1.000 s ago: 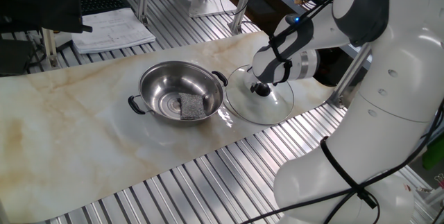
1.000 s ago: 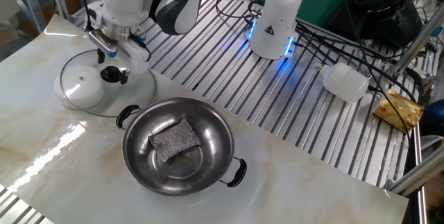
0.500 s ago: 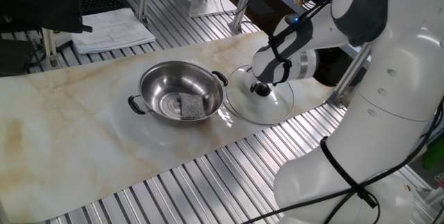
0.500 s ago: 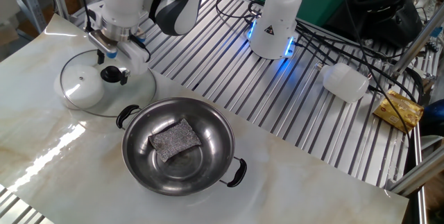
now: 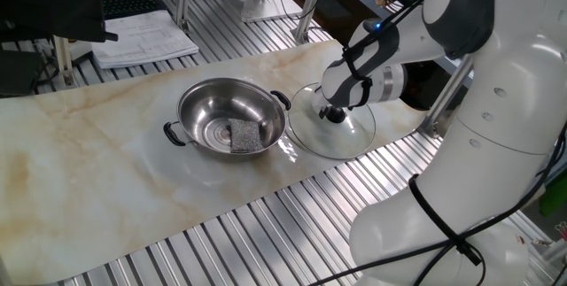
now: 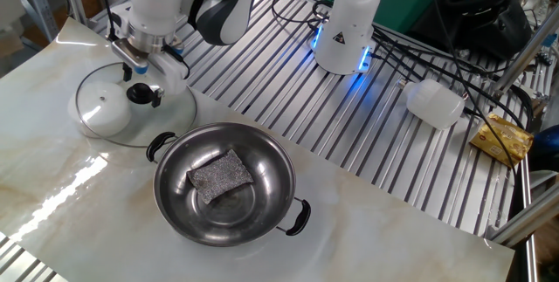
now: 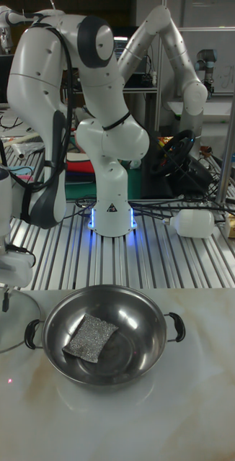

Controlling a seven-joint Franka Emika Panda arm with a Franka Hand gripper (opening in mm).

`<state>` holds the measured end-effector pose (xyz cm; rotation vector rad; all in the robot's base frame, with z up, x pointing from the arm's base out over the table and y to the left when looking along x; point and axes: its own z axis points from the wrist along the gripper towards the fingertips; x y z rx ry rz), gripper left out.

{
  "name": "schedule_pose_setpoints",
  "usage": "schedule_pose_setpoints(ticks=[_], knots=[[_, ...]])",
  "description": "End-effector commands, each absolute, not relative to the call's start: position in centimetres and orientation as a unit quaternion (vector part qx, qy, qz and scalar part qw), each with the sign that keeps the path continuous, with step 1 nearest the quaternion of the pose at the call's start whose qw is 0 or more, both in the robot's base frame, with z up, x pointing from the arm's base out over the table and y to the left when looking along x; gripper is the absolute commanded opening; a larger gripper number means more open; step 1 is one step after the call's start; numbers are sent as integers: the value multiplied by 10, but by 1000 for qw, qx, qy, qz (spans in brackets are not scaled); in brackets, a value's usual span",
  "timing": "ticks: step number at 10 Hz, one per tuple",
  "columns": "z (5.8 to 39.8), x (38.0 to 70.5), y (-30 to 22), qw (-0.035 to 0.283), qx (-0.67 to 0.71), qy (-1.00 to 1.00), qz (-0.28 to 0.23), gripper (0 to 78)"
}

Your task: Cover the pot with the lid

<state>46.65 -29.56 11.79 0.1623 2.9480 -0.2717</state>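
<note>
Lid is lying flat beside the open pot, its black knob sitting directly beneath the gripper; the jaws are open, not gripping it.

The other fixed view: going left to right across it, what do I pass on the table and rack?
Lid with the gripper at its knob → pot with the grey scouring pad inside → blue-lit robot base → white plastic bottle → crumpled yellow wrapper.
</note>
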Motion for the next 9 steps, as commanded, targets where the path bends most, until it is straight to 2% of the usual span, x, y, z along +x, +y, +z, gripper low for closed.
schedule_pose_setpoints(ticks=[1,2,3,9], knots=[[120,468,-297,90,50,990,-94,773],[120,468,-297,90,48,990,-94,773],[120,468,-297,90,47,990,-94,11],[120,468,-297,90,47,990,-94,11]])
